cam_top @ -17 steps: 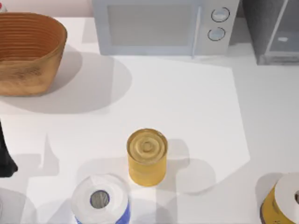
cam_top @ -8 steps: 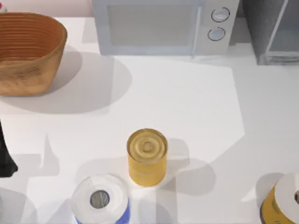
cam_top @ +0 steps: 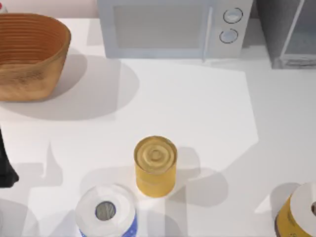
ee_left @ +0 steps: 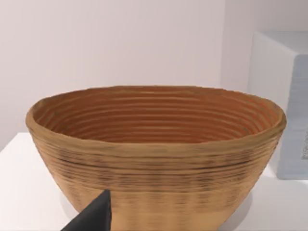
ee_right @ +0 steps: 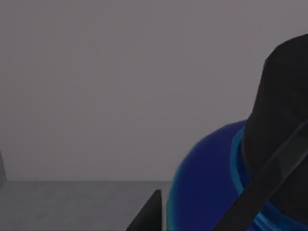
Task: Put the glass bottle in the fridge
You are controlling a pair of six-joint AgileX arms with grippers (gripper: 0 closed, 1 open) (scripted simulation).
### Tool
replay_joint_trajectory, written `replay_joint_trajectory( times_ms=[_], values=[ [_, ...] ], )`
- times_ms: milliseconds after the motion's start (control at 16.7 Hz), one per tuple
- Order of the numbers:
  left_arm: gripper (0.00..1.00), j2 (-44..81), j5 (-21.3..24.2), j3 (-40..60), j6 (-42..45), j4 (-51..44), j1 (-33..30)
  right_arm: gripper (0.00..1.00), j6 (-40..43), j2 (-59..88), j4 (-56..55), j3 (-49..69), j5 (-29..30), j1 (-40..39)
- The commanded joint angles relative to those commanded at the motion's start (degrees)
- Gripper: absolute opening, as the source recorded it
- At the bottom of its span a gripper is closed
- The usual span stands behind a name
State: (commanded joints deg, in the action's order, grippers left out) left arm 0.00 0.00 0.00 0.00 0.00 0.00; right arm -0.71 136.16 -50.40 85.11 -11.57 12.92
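Observation:
The fridge (cam_top: 290,30) stands at the table's far right corner, dark grey with a pale door panel and a light slanted handle. In the right wrist view the glass bottle (ee_right: 202,185) is deep blue with a black top and sits very close. My right gripper (ee_right: 207,211) is shut on the bottle, one dark finger (ee_right: 269,190) crossing its side. Behind the bottle are a dim grey wall and floor. My left arm (cam_top: 5,165) is parked at the table's left edge, one dark fingertip (ee_left: 94,216) pointing at the basket.
A woven basket (cam_top: 29,54) sits at the far left. A white-grey microwave (cam_top: 173,27) stands at the back centre. A yellow can (cam_top: 155,165) stands mid-front, a blue-wrapped paper roll (cam_top: 105,211) by the front edge, and a yellow-based roll (cam_top: 298,212) at the front right.
A pale spot behind the fridge's door panel has gone. The shadow edge on the right side of the table has shifted left. The left arm has not moved.

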Motion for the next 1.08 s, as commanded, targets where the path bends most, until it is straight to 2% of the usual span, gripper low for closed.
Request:
replay_joint_trajectory(
  times_ms=[720,1080],
  values=[
    [1.00,0.00,0.00,0.00,0.00,0.00,0.00,0.98,0.00,0.00,0.00,0.00,0.00,0.00],
    [1.00,0.00,0.00,0.00,0.00,0.00,0.00,1.00,0.00,0.00,0.00,0.00,0.00,0.00]
  ],
)
